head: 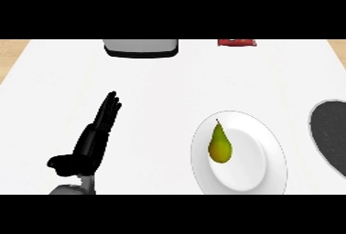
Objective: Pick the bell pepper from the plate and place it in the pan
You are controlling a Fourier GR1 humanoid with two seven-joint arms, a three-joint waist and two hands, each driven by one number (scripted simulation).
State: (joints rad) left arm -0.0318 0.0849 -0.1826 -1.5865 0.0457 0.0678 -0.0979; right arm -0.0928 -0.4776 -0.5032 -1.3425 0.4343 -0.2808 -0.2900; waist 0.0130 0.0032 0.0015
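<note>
Resting left hand (91,144): lower left, fingers straight, pressed together, holding nothing
Fruit: green-yellow pear (219,144), not a pepper, lying on white plate (267,151)
Pan (331,132): dark, right edge, apart from plate
Right hand: unseen

I count one white plate (267,157) on the worktop (169,87), and on it one green, pear-shaped fruit (219,144). One dark pan (331,132) shows at the right edge. One grey appliance (141,47) and one red item (236,43) sit at the far edge. One hand (91,141) is visible.
</note>
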